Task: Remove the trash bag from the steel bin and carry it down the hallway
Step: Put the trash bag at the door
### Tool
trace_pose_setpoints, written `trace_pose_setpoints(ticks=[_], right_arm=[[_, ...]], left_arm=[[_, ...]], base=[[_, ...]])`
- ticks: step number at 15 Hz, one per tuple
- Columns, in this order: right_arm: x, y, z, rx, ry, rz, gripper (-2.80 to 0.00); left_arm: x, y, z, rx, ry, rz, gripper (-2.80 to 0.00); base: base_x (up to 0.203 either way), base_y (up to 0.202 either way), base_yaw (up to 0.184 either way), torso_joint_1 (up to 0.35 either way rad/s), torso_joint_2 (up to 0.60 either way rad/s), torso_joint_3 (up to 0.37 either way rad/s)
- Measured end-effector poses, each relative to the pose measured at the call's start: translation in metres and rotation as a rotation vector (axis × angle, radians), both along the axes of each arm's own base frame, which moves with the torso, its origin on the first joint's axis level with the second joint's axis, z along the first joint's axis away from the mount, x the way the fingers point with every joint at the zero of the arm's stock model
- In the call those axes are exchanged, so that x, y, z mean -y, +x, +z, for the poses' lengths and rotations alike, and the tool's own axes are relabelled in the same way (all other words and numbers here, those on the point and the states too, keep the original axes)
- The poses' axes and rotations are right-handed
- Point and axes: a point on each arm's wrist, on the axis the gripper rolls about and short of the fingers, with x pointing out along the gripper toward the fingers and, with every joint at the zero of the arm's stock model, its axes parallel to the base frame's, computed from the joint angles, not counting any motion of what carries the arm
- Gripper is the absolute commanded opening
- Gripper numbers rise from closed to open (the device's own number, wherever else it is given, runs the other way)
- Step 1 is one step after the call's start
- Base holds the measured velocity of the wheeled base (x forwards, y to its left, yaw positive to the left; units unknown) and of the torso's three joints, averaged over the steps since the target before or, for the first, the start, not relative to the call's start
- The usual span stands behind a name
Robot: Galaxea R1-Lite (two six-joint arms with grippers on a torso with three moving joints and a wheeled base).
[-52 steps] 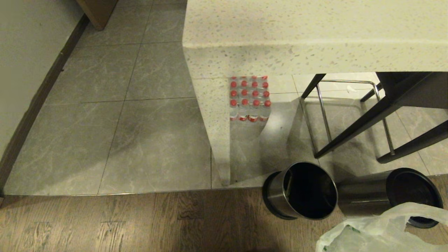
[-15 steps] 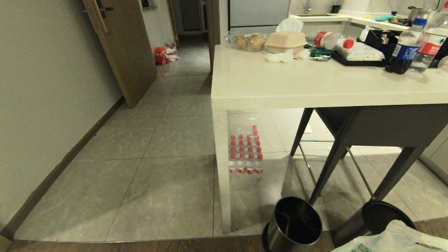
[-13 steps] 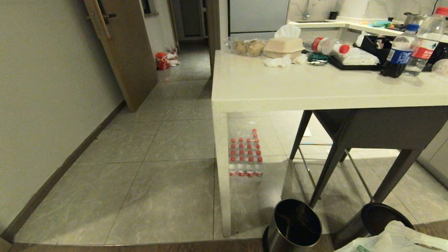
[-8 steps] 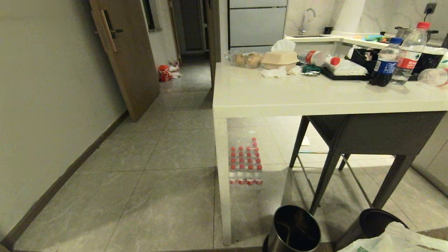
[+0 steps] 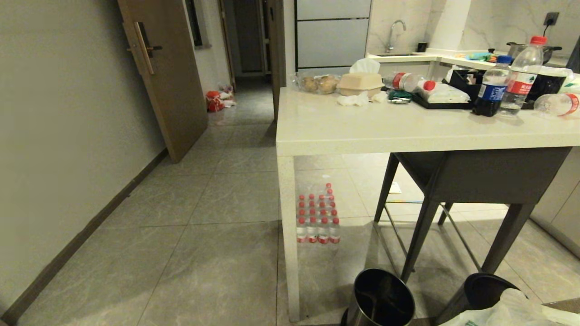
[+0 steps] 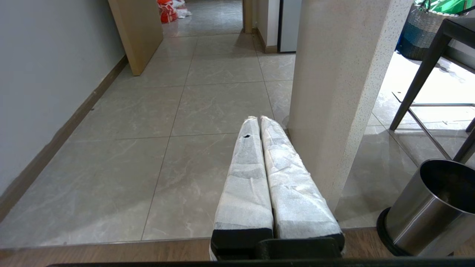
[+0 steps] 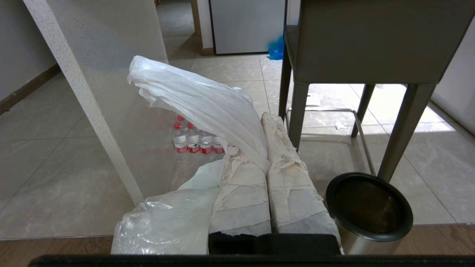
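Observation:
The trash bag [image 7: 200, 100], thin translucent white plastic, is pinched between the wrapped fingers of my right gripper [image 7: 259, 129], which is shut on it. One fold stands up above the fingers and the rest hangs beside them. A corner of the bag [image 5: 507, 312] with green print shows at the head view's lower right. The steel bin [image 7: 367, 211] with its black ring rim stands on the floor just beside that gripper, dark inside, and shows again in the head view [image 5: 487, 290]. My left gripper [image 6: 258, 119] is shut on nothing, held low over the tiles. The hallway [image 5: 235, 136] runs ahead on the left.
A second steel bin [image 5: 385, 299] stands by the white counter's leg [image 5: 288, 235]. A pack of red-capped bottles [image 5: 317, 217] sits under the counter and a dark stool [image 5: 453, 190] beside it. A wooden door [image 5: 167, 77] stands open on the left; an orange bag [image 5: 214, 100] lies far down.
The head view has tilted upward, so the floor and bins have slid down and the counter top and kitchen have come into view. The bag stays at the lower right.

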Motion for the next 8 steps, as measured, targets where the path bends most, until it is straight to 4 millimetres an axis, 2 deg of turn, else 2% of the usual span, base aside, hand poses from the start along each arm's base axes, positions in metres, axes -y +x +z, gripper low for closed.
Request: trace_pose_setpoints(ticks=[4,8], right_arm=[[0.0000,0.0000,0.0000,0.000,0.000,-0.001,-2.80],[0.0000,0.0000,0.0001,0.001,0.000,-0.001,-2.80]], left_arm=[[0.0000,0.0000,0.0000,0.000,-0.001,0.000,-2.80],[0.0000,0.0000,0.0000,0.000,-0.001,0.000,-2.80]], base=[[-0.002,0.014,0.002,0.001,0.00,0.002],[-0.001,0.166,0.001,0.001,0.00,0.003]])
